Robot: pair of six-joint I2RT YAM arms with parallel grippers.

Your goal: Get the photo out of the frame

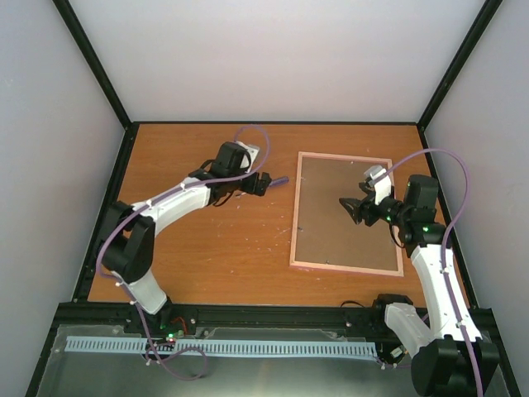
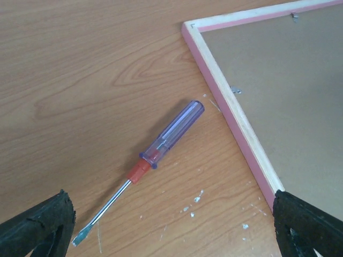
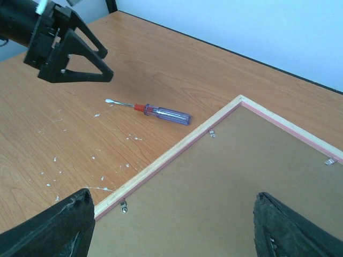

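Scuffed wooden table [image 1: 207, 256], white walls [image 1: 273, 58]
frame [image 1: 347, 215] back-up, screwdriver [image 2: 161, 147] beside it; left gripper [image 1: 264, 184], right gripper [image 1: 350, 207] both gaping

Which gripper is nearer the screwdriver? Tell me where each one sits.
Left. The left gripper hangs right by the screwdriver, to the left of the frame. The right gripper hangs over the frame's back panel, farther away.

The frame [image 3: 230, 176] is being presented rear side up on the table [image 3: 177, 59], with small metal tabs [image 3: 212, 134] along its pale edging. The right gripper [image 3: 171, 235] is being held over the brown panel, fingers spread wide, nothing between them. A screwdriver [image 3: 161, 113] is lying near the frame without touching it. The left gripper [image 3: 110, 67] is hovering above it.
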